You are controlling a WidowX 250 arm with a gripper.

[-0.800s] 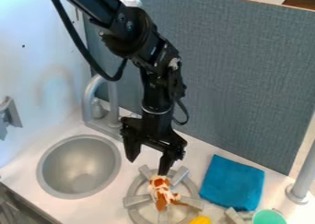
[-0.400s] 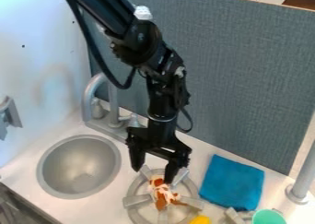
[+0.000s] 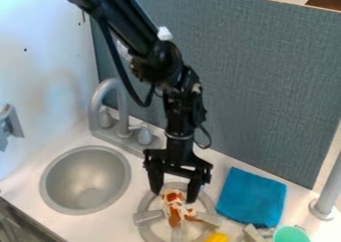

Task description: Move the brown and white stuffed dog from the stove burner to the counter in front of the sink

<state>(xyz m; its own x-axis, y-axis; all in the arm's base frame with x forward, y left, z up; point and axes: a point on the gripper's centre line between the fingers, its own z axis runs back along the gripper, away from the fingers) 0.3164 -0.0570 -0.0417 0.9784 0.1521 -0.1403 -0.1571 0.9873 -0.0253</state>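
Camera view, from above at a slant, has the black two-finger gripper (image 3: 174,193) hanging down over a grey stove burner with a round ring and flat spokes (image 3: 148,216). Its fingers are released and well parted, one toward the round grey metal sink (image 3: 85,181), the other toward the folded blue cloth (image 3: 250,196). Between and just below the tips lies a small soft-looking figure, white with orange-brown patches (image 3: 174,206). Its upper end sits in the gap, so the spread leaves room for its body; whether either tip touches it cannot be told. The figure lies across the middle of the burner, where the spokes seem to bear it up, and nothing grips it. The cloth lies flat on the white worktop (image 3: 100,226), beside the burner, and so needs no prop. A yellow object (image 3: 216,237) is by the burner's edge, partly cut off by the picture's bottom, with a mint-green round vessel (image 3: 291,234) near the cloth. Behind the sink, a grey faucet (image 3: 98,99) stands on its base, its spout curving over in an arch.
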